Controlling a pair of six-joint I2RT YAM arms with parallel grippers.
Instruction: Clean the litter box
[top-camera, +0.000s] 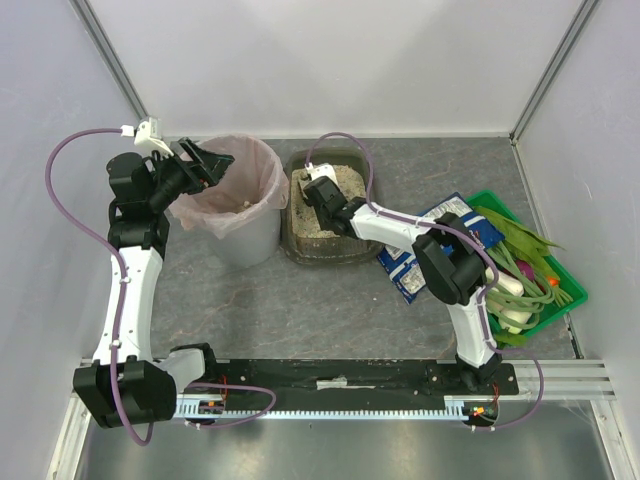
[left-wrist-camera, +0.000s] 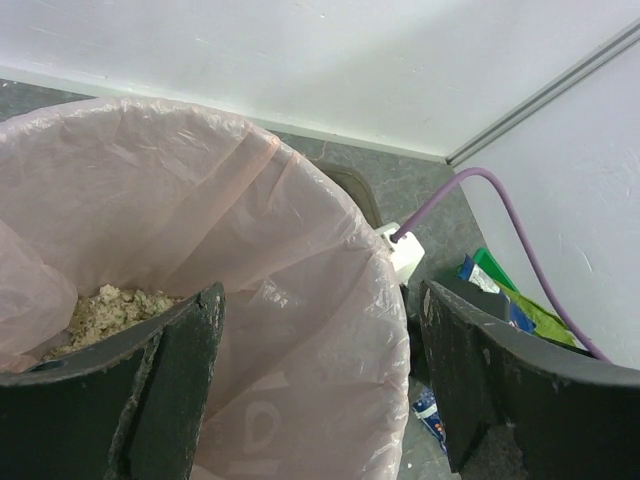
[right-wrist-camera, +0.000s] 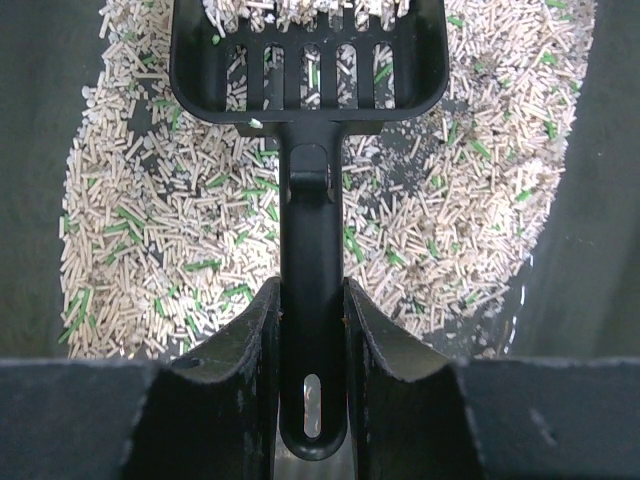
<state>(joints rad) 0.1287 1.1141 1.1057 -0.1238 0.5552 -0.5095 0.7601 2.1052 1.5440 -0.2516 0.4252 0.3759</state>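
Litter box: on the grey worktop, toward the back and centre, just right of the bin. We cannot tell whether the two touch.
Contents: pale pellets with green ones mixed in. A bare dark patch of tray floor shows right of the scoop handle.
Right tool: pressed together on the handle of the black slotted scoop, pinching it over the litter box.
Scoop head: low on the pellets, with some lying on its slots.
Left tool: spread wide, holding nothing, at the bin's left rim.
Bin: round, with a pink liner and a clump of pale litter inside.
Right side: green crate of vegetables. A blue-and-white packet lies between the crate and the litter box.
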